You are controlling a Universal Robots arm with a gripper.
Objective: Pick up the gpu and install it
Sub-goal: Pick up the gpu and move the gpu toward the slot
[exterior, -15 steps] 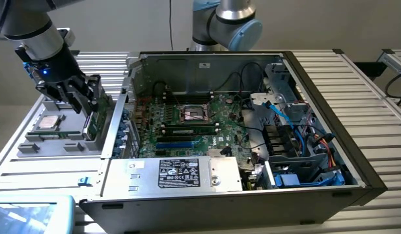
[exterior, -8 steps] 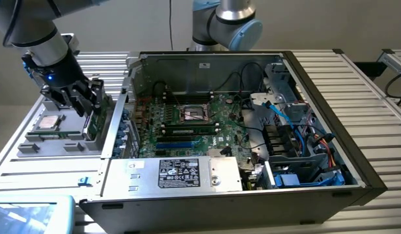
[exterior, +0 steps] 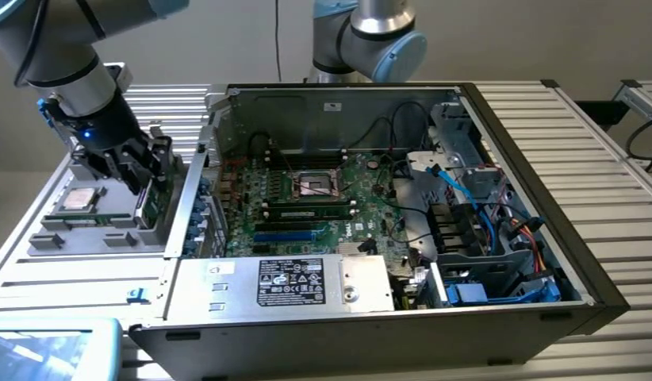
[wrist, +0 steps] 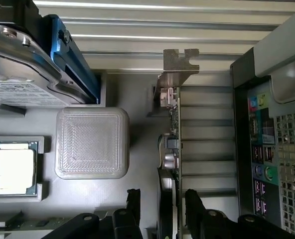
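in the exterior view your arm reaches steeply down over the grey tray [exterior: 93, 234], with the gripper [exterior: 146, 178] at the gpu [exterior: 148, 205], which stands on edge along the tray's edge beside the computer case [exterior: 411, 198]. in the wrist view the fingers [wrist: 195, 209] stand apart, one on either side of the card.

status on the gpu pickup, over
Open gripper straddling the gpu. Card on edge in grey tray, not clamped. Nothing between fingers and card.
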